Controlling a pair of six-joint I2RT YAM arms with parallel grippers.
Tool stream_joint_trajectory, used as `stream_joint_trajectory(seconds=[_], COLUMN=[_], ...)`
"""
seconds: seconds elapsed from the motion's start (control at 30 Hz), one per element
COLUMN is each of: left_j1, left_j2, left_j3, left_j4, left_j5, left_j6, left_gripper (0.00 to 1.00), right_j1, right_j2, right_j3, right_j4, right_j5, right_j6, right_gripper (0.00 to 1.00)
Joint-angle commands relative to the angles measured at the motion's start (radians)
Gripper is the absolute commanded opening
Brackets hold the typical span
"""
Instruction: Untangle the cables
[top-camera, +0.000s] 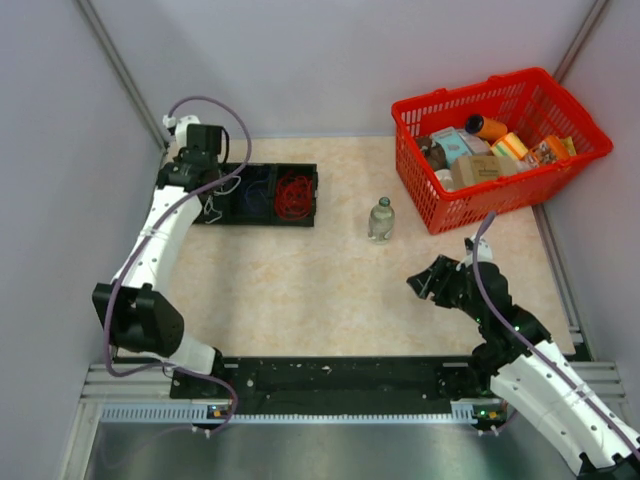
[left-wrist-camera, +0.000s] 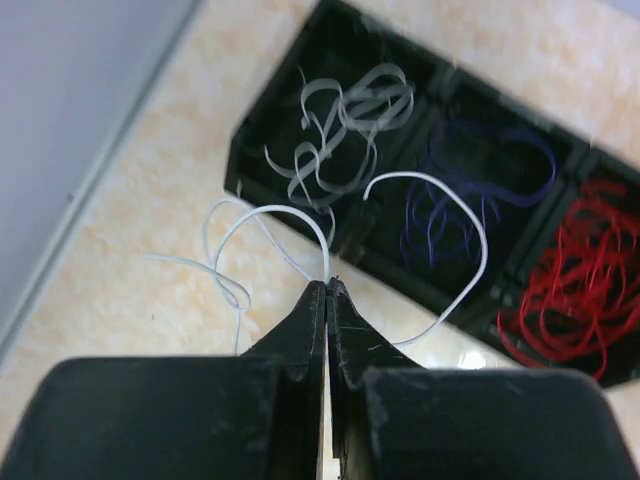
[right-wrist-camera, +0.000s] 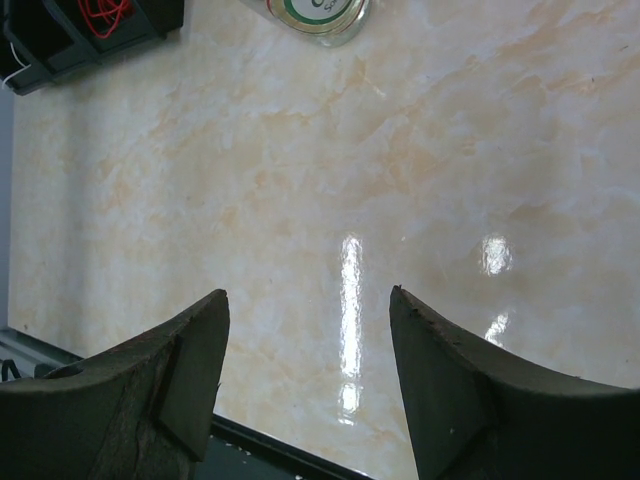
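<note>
A black tray (left-wrist-camera: 262, 118) with three compartments holds the cables: a loose white bunch (left-wrist-camera: 345, 115) in the left one, dark blue wires (left-wrist-camera: 470, 190) in the middle one, red wires (left-wrist-camera: 585, 275) in the right one. My left gripper (left-wrist-camera: 328, 284) is shut on a white cable (left-wrist-camera: 484, 250) just in front of the tray. That cable loops out to both sides of the tips and over the tabletop. In the top view the left gripper (top-camera: 205, 192) is at the tray's left end (top-camera: 222, 215). My right gripper (right-wrist-camera: 310, 298) stands open over bare table, holding nothing.
A small glass bottle (top-camera: 381, 218) stands mid-table, right of the tray. A red basket (top-camera: 520, 190) with packaged goods sits at the back right. Walls close in on the left and the back. A black rail (top-camera: 330, 375) runs along the near edge.
</note>
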Motion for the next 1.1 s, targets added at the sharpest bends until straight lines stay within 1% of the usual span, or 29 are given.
stream_joint_trajectory(seconds=[0.0, 0.1, 0.13, 0.2, 0.27, 0.33, 0.4, 0.43, 0.57, 0.63, 0.67, 0.7, 0.73, 0.77, 0.97, 1.07], left_j1=[0.013, 0.015, 0.017, 0.018, 0.020, 0.020, 0.023, 0.024, 0.032, 0.043, 0.049, 0.058, 0.067, 0.078, 0.130, 0.197], left_j2=[0.109, 0.244, 0.291, 0.354, 0.390, 0.417, 0.440, 0.454, 0.516, 0.554, 0.581, 0.614, 0.641, 0.661, 0.718, 0.734], left_j3=[0.201, 0.337, 0.374, 0.407, 0.405, 0.399, 0.404, 0.410, 0.425, 0.436, 0.457, 0.486, 0.540, 0.561, 0.600, 0.591], left_j4=[-0.027, -0.076, -0.091, -0.081, -0.043, -0.023, -0.021, -0.024, -0.012, 0.004, 0.005, -0.028, -0.057, -0.068, -0.073, -0.078], left_j5=[-0.172, -0.327, -0.359, -0.390, -0.410, -0.352, -0.262, -0.243, -0.206, -0.223, -0.224, -0.206, -0.165, -0.134, 0.062, 0.215], left_j6=[0.063, 0.170, 0.199, 0.262, 0.327, 0.351, 0.350, 0.345, 0.342, 0.341, 0.345, 0.336, 0.319, 0.301, 0.253, 0.215], left_gripper=[0.00, 0.00, 0.00, 0.00, 0.00, 0.00, 0.00, 0.00, 0.00, 0.00, 0.00, 0.00, 0.00, 0.00, 0.00, 0.00], right_j1=[-0.005, -0.005, -0.005, -0.005, -0.005, -0.005, -0.005, -0.005, -0.005, -0.005, -0.005, -0.005, -0.003, -0.003, -0.003, -0.005], right_j2=[0.016, 0.014, 0.016, 0.017, 0.016, 0.019, 0.023, 0.025, 0.031, 0.025, 0.026, 0.023, 0.023, 0.023, 0.023, 0.037], right_j3=[0.008, 0.015, 0.018, 0.025, 0.030, 0.031, 0.031, 0.030, 0.025, 0.019, 0.016, 0.016, 0.015, 0.016, 0.008, 0.007], right_j4=[0.052, 0.053, 0.053, 0.053, 0.056, 0.056, 0.060, 0.061, 0.066, 0.070, 0.073, 0.075, 0.076, 0.073, 0.083, 0.093], right_j5=[-0.015, -0.015, -0.015, -0.013, -0.007, -0.005, -0.008, -0.010, -0.015, -0.015, -0.015, -0.015, -0.030, -0.039, -0.044, -0.055], right_j6=[-0.017, -0.027, -0.028, -0.036, -0.039, -0.043, -0.043, -0.042, -0.037, -0.030, -0.027, -0.027, -0.027, -0.028, -0.022, -0.017], right_gripper=[0.64, 0.64, 0.64, 0.64, 0.64, 0.64, 0.64, 0.64, 0.64, 0.64, 0.64, 0.64, 0.64, 0.64, 0.64, 0.64])
